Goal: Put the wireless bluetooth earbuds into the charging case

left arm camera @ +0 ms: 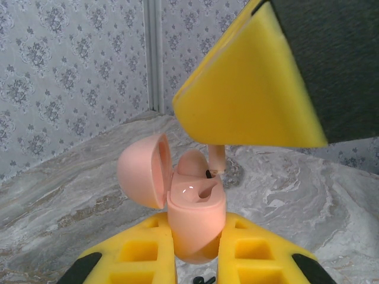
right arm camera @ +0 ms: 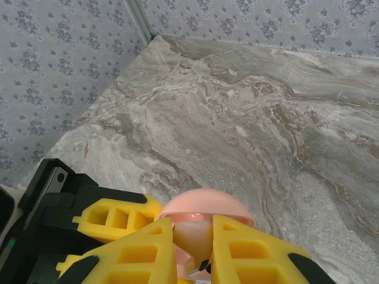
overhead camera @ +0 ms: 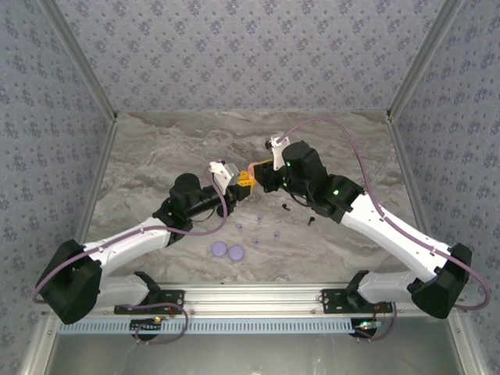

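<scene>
In the left wrist view the charging case (left arm camera: 195, 216) stands upright in the lower middle of the frame. The left gripper (left arm camera: 196, 231) is pinching it from both sides, with its yellow fingers pressed against the body. The lid (left arm camera: 142, 177) is folded open toward the left of the frame, so the empty well (left arm camera: 204, 190) faces up.

The right gripper (right arm camera: 192, 228) enters from the upper right, and it is closed on a pale pink earbud (left arm camera: 217, 158). The stem of this bud is almost vertical, with the dark tip downward. It hangs at the upper right edge of the well, very near the rim, and we cannot tell if it touches.

We judge that the next move needs a small shift toward the lower left of this frame, then a straight descent along the stem. In the top view the grippers meet at the centre. The other buds (overhead camera: 259, 219) lie on the table (overhead camera: 156, 156) below them in the frame, near two round discs (overhead camera: 219, 250).
</scene>
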`<action>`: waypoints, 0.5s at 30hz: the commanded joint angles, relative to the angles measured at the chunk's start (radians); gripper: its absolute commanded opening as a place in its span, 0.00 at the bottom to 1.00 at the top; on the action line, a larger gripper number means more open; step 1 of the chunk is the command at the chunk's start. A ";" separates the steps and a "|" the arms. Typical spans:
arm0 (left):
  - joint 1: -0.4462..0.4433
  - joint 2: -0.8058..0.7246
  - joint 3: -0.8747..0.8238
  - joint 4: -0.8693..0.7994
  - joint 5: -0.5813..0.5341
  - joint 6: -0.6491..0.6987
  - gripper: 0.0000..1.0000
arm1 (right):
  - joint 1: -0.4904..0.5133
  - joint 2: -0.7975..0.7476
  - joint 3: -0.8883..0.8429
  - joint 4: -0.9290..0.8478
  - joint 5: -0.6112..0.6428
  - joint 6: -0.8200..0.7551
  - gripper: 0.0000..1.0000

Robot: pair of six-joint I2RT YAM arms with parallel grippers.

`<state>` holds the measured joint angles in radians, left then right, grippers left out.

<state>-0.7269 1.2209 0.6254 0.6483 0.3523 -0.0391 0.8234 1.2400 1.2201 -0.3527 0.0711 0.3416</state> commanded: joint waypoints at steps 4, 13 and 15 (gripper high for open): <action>-0.005 -0.005 0.031 0.042 0.019 -0.012 0.00 | 0.007 0.019 0.004 0.024 0.040 -0.026 0.19; -0.005 -0.014 0.030 0.042 0.014 -0.013 0.00 | 0.008 0.036 0.003 0.009 0.018 -0.030 0.19; -0.004 -0.014 0.029 0.042 0.012 -0.013 0.00 | 0.009 0.036 0.001 0.004 0.009 -0.032 0.19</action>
<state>-0.7269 1.2205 0.6254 0.6476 0.3519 -0.0399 0.8265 1.2667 1.2201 -0.3397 0.0891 0.3241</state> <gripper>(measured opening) 0.166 0.188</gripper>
